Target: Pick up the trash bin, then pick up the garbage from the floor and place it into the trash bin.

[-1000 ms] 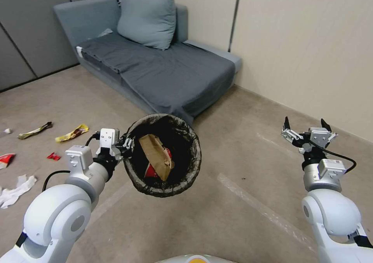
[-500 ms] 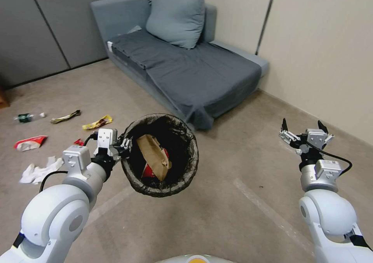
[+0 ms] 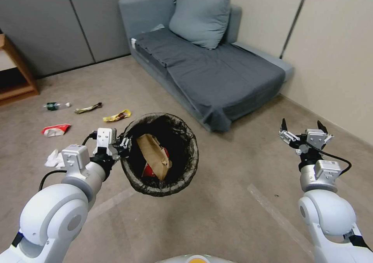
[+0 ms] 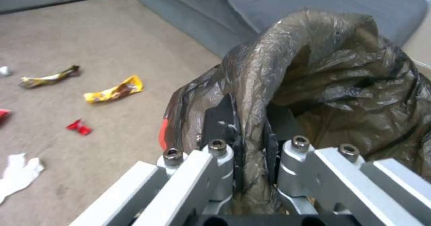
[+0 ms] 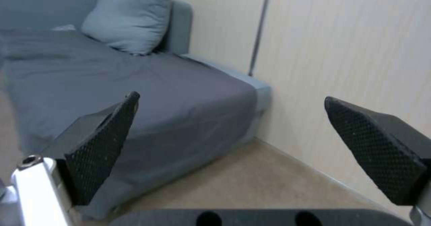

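My left gripper [image 3: 123, 143] is shut on the rim of the trash bin [image 3: 182, 138] and holds it up off the floor; its dark liner [image 4: 323, 77] is pinched between the fingers. Inside the bin lie a tan paper bag [image 3: 153, 154] and a red packet [image 3: 150, 171]. Garbage lies on the floor to the left: a yellow wrapper [image 3: 116, 116], an olive wrapper [image 3: 88, 108], a red-and-white packet [image 3: 56, 129], white tissue [image 3: 54, 158], a small bottle [image 3: 51, 106]. A small red scrap [image 4: 79, 126] shows in the left wrist view. My right gripper [image 3: 304, 127] hangs open and empty at the right.
A grey sofa [image 3: 233, 72] with a blue pillow [image 3: 200, 18] stands ahead against a beige wall [image 3: 342, 53]. A wooden shelf [image 3: 15, 76] is at the far left. Bare carpet lies in front of and between my arms.
The whole head view has swung left: sofa and litter slid right in the picture, and the wooden shelf and bottle came into sight. Both arms and the held bin keep their pose.
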Available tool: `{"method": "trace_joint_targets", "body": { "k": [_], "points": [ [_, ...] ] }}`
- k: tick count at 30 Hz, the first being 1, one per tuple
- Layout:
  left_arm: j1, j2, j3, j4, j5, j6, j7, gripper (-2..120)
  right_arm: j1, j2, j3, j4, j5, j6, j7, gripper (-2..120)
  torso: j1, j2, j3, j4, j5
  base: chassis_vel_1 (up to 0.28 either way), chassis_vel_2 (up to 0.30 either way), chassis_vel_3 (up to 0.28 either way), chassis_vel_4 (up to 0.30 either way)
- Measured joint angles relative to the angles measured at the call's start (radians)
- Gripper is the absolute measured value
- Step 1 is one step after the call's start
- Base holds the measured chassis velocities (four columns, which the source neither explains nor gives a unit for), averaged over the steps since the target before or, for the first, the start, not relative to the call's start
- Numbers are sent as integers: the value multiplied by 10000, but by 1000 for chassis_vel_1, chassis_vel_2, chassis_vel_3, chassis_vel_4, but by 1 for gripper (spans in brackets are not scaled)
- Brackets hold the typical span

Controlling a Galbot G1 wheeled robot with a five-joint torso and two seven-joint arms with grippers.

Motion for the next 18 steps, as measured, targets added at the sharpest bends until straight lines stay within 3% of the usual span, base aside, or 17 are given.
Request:
{"method": "trace_joint_targets", "body": {
  "k": [18],
  "points": [
    [-30,-32,0,104,89,0,38,6,44,-32,-55,-101,36,109,0,100,0,0,0,0,0,70,66,66,74]
  ]
}}
